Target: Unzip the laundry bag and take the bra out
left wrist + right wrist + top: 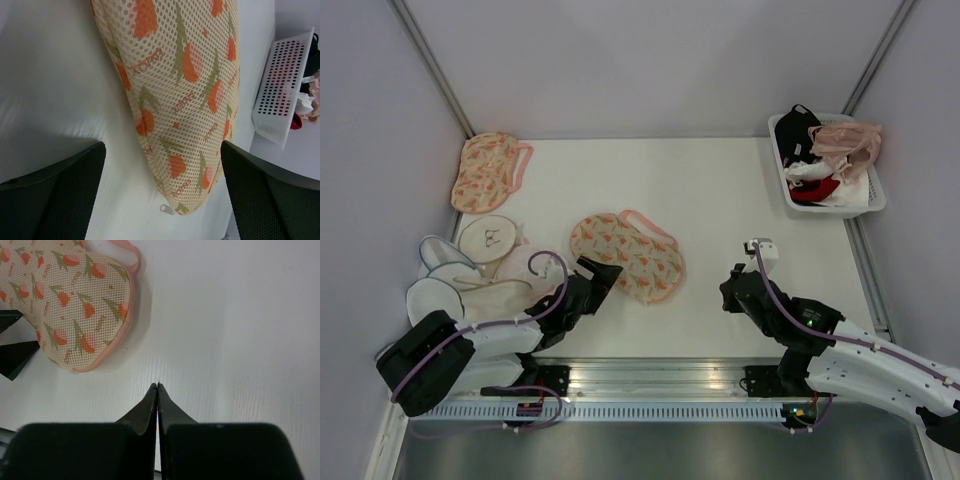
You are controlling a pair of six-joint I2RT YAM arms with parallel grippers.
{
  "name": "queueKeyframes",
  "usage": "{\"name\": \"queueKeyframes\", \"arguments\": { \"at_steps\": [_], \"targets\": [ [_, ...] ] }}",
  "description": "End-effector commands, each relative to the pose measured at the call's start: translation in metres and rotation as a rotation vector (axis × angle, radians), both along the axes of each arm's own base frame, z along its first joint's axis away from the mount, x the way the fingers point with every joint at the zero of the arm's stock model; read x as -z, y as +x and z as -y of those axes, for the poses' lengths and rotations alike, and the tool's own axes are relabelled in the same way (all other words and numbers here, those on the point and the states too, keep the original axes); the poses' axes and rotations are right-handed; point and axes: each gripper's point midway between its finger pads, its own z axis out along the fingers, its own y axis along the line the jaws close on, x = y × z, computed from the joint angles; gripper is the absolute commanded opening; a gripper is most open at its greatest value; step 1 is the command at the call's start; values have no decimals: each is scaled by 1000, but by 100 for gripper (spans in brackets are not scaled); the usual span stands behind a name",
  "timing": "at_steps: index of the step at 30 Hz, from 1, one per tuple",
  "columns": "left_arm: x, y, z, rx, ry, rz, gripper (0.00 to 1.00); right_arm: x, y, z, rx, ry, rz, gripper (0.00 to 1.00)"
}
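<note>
On my top view the laundry bag (625, 257) lies flat in the middle of the white table (720, 190), its pink loop (655, 225) trailing off the far side. It sits between my two arms, closer to the left one.

The left gripper (603, 272) is at the bag's near left end with its jaws spread wide. In the left wrist view the two dark fingers (55, 195) stand well apart. The bag's (185, 90) rounded end reaches down between them, and bare table shows on both sides, so the fingers hold nothing. A small metal zip pull (165, 209) sticks out at the very tip of that end. I cannot tell whether the zip is open or done up.

The right gripper (728, 290) is off to the bag's right, well apart from it, over bare table. In its wrist view the right gripper's (157, 386) fingertips are pressed together with nothing between them, and the bag (75, 300) lies ahead and to the left.

A short word is printed again and again on the mesh between the flowers, but I cannot read it reliably.

Further out are a second floral pouch (488, 170) at the far left corner, white round mesh bags (460, 262) near the left arm, and a white basket (868, 195) at the far right. The basket holds a pale pink bra (845, 140) and a black garment (798, 125).
</note>
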Motion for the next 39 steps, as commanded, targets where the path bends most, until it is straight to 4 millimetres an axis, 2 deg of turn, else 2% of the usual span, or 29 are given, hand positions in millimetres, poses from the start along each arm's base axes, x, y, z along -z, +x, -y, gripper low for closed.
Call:
{"name": "queueKeyframes", "arguments": {
  "at_steps": [1,3,9,10,12,15,16,17,18,21,22,25,27,29,32,39],
  "targets": [
    [-14,7,18,11,-119,11,100,-5,1,-6,-13,33,19,0],
    [-15,8,23,21,-144,13,100,-3,1,-8,-17,37,12,0],
    [-10,17,58,105,-202,-33,100,9,0,-15,-41,26,-8,0],
    [-3,17,60,100,-207,-48,98,13,-1,-15,-48,20,-15,0],
    [-10,23,65,102,-243,-15,93,16,-1,-19,-64,22,-17,0],
    [-12,30,71,120,-262,11,57,23,-3,-29,-114,38,-23,0],
    [-15,32,73,127,-269,21,28,28,-7,-32,-142,38,-35,0],
    [-12,33,75,133,-272,16,10,28,-8,-34,-158,45,-36,0],
    [-14,34,77,135,-284,17,2,28,-8,-39,-176,56,-31,0],
    [-18,38,87,159,-289,18,2,30,-13,-53,-253,64,-41,0],
    [-26,41,91,165,-304,29,2,32,-14,-58,-269,49,-43,0],
    [-32,44,95,160,-311,21,2,30,-14,-67,-291,31,-32,2],
    [-36,46,96,159,-305,13,2,30,-13,-74,-309,27,-21,21],
    [-42,45,99,171,-295,-4,2,26,-13,-83,-327,36,-4,37],
    [-48,43,103,187,-294,-15,2,20,-13,-94,-352,52,9,46],
    [-48,34,114,238,-339,-48,2,22,-15,-119,-408,88,12,47]
  ]
}}
